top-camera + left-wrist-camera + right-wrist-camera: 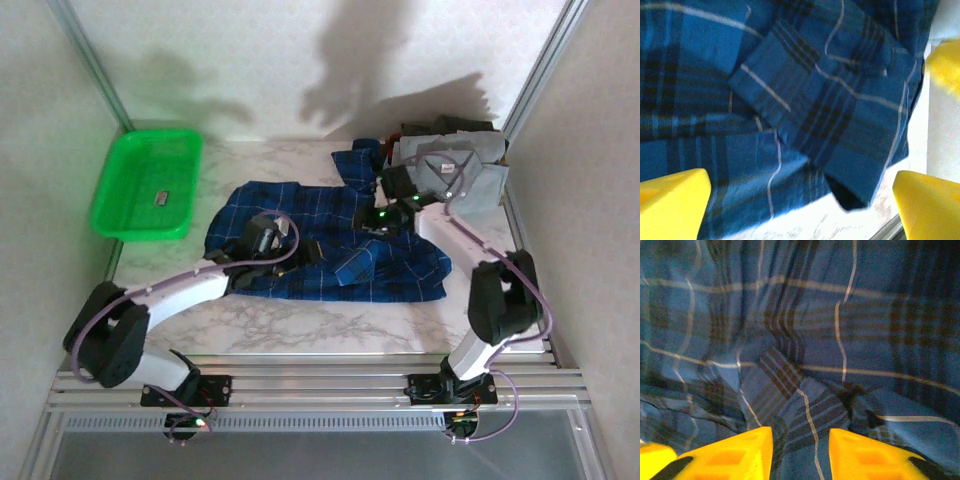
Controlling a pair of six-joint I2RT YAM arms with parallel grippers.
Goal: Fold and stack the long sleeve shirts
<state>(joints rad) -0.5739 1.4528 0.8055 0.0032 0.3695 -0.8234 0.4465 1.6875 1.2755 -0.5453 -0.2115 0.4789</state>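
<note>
Jaws of the left gripper (800, 180) stand wide apart over the dark blue plaid cloth shirt (805, 100), holding nothing. Those of the right gripper (801, 435) sit close, a ridge of plaid at the gap; I cannot tell if they pinch it. Right of the green plastic basket (145, 185) the plaid shirt lies spread and rumpled, 1 sleeve across its body, only partly folded, I'd say. Farther right of the basket, a plain grey collared shirt (450, 170) tops darker folded ones, seemingly finished.
</note>
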